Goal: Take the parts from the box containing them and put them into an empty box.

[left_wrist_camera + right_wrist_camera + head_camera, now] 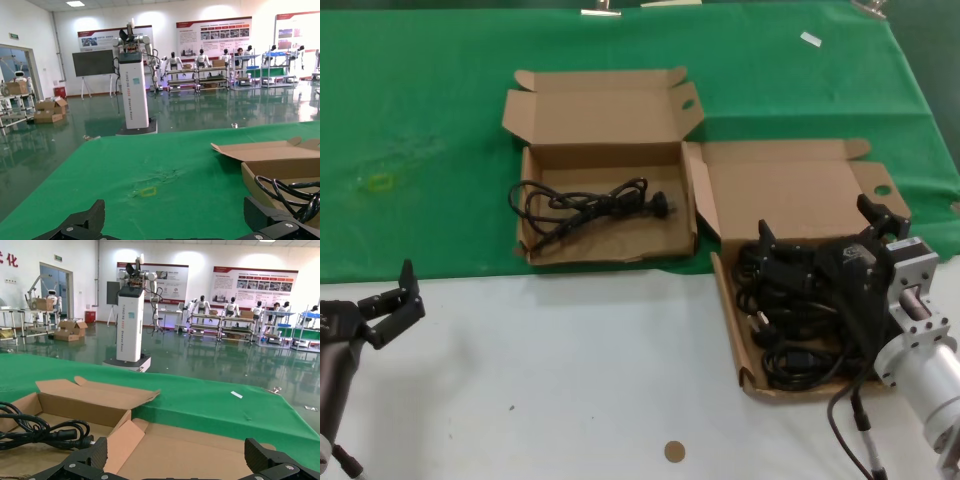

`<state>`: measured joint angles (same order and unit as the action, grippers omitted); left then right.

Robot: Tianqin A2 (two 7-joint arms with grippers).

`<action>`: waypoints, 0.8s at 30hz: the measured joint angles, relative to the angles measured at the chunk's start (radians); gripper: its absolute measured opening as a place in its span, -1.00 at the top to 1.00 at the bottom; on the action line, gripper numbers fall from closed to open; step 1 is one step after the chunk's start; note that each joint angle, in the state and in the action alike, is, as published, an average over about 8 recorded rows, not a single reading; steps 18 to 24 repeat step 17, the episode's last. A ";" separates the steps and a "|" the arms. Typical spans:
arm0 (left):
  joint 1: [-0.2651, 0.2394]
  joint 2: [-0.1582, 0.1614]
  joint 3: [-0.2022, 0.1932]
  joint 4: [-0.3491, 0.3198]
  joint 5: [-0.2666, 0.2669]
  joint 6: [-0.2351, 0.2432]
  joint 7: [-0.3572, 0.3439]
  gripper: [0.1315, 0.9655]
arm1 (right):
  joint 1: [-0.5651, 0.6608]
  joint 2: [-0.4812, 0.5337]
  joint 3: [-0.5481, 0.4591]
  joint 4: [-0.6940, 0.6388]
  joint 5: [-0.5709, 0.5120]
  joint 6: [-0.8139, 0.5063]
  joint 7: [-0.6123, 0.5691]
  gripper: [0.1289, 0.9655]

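Nearest the robot, right of the round brown disc (674, 452), right gripper (823, 238) hovers spread wide over the full box (730, 310), matte brown cardboard, heaped with glossy black cords (798, 320). Left gripper (398, 298) sits left of the disc, fingers apart, nothing held. Beyond the disc, second box (535, 155) on green cloth (420, 130) holds one coiled cord (582, 205).
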<state>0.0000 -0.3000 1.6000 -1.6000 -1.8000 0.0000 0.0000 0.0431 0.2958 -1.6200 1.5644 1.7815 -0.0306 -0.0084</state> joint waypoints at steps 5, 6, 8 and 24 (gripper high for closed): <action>0.000 0.000 0.000 0.000 0.000 0.000 0.000 -1.00 | 0.000 0.000 0.000 0.000 0.000 0.000 0.000 -1.00; 0.000 0.000 0.000 0.000 0.000 0.000 0.000 -1.00 | 0.000 0.000 0.000 0.000 0.000 0.000 0.000 -1.00; 0.000 0.000 0.000 0.000 0.000 0.000 0.000 -1.00 | 0.000 0.000 0.000 0.000 0.000 0.000 0.000 -1.00; 0.000 0.000 0.000 0.000 0.000 0.000 0.000 -1.00 | 0.000 0.000 0.000 0.000 0.000 0.000 0.000 -1.00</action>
